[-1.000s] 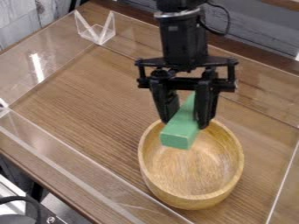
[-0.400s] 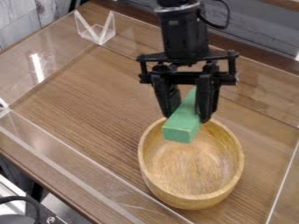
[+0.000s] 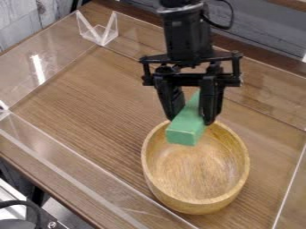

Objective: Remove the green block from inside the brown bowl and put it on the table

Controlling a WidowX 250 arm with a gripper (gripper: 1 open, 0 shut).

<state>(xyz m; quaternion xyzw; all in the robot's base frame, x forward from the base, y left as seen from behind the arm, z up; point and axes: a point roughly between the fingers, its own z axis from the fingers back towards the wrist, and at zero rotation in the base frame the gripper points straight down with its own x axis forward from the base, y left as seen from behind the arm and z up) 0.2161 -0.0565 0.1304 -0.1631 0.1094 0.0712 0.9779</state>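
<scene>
The green block (image 3: 187, 128) could be knocked against the thick rim of the brown bowl (image 3: 157, 175) if the arm (image 3: 182, 36) is swung sideways too low; it is seen over the bowl's far part, tilted, with its lower end hanging toward the hollow. Whether the rim has been fully cleared cannot be told (the view is from above, and height is hard to judge). A twist or a slip could also be brought on by the slanted hold, and the block might then be dropped back into the bowl, or be landed on its end and toppled if it is let go too high above the bench (image 3: 96, 106).

The claw (image 3: 189, 114) is closed on the block, its fingers pressed to either side near the upper end. Nothing else is seen to be gripped, and the block has not been put on the bench.
</scene>
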